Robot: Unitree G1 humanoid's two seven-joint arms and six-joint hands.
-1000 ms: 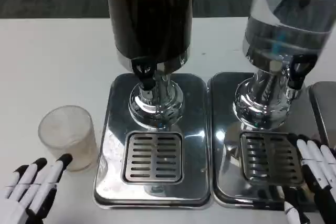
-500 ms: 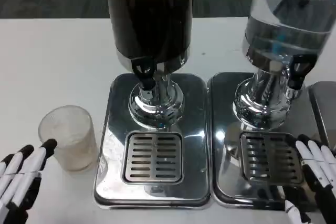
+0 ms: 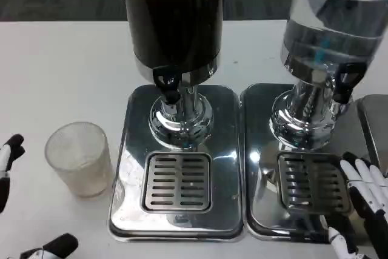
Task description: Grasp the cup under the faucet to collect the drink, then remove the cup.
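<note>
head view | cup point(image 3: 79, 158) left of dark dispenser's point(image 3: 174, 22) drip tray point(image 3: 177, 187)

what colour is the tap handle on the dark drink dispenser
Black, seen in the head view: the tap handle sits under the dark dispenser.

the cup point(image 3: 79, 158) is looking frosted and pale, a cloudy white. the bench point(image 3: 60, 71) is showing plain white. the left dispenser point(image 3: 173, 19) is holding a dark brown drink, the right dispenser point(image 3: 336, 16) a clear one. the trays point(image 3: 130, 168) are shining chrome, with slotted grilles point(image 3: 177, 182).
</note>
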